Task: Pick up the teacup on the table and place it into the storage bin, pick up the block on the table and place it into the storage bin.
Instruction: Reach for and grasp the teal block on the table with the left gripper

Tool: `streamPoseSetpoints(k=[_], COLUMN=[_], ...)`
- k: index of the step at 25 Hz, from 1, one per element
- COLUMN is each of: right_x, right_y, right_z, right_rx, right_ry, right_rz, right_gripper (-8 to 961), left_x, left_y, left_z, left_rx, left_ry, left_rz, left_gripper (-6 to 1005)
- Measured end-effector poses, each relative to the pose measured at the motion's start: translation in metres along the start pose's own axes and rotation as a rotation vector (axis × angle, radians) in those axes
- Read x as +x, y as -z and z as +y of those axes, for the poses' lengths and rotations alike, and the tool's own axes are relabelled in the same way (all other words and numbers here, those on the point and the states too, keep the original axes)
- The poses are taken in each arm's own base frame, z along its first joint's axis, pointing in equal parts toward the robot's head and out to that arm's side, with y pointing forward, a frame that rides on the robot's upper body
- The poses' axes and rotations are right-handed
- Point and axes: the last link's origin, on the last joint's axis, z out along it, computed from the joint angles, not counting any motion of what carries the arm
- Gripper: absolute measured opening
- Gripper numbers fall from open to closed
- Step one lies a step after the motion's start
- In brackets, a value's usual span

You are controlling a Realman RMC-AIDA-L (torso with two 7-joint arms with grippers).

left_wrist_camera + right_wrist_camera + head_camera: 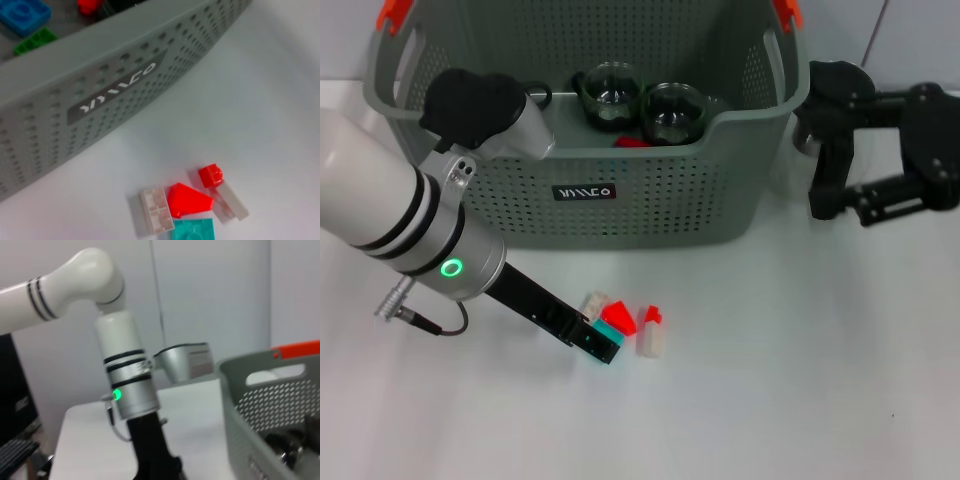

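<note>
Grey-green, the bin (650,190) already holds two glass cups (640,100) in the head view, while the left gripper (603,343) reaches the blocks (625,325) lying just before it and the right gripper (865,205) moves beside the bin, jaws released. From the left wrist, five blocks (190,207) lie bunched, some touching (I cannot tell how the left jaws stand), so a grab may nudge neighbours away or lift two. From the right wrist the left arm (130,385) and the bin's rim (235,390) show.
</note>
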Motion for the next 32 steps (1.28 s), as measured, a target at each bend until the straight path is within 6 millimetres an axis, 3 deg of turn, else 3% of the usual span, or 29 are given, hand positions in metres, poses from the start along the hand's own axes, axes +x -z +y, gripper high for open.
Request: streamPoseSetpoints(k=[8, 13, 18, 25, 32], right_x=[0.012, 0.02, 0.019, 0.014, 0.012], right_y=[0.008, -0.003, -0.015, -0.019, -0.022], right_z=[0.011, 0.012, 0.013, 0.011, 0.009], right_rx=[-0.081, -0.109, -0.131, -0.127, -0.127], right_ry=[-0.006, -0.004, 0.008, 0.02, 0.02], right_rz=[0.105, 0.19, 0.206, 0.192, 0.187], right_gripper=[941, 941, 941, 941, 941], left_x=[0.002, 0.002, 0.0, 0.003, 0.008], left_y=[-0.002, -0.004, -0.008, -0.011, -0.027], left_z=[0.0, -0.003, -0.006, -0.007, -0.001], left_rx=[0.004, 0.01, 0.015, 0.05, 0.084], left_ry=[0.007, 0.029, 0.057, 0.044, -0.016], left_rz=[-0.005, 0.003, -0.008, -0.011, -0.039], left_gripper=[873, 869, 864, 858, 852])
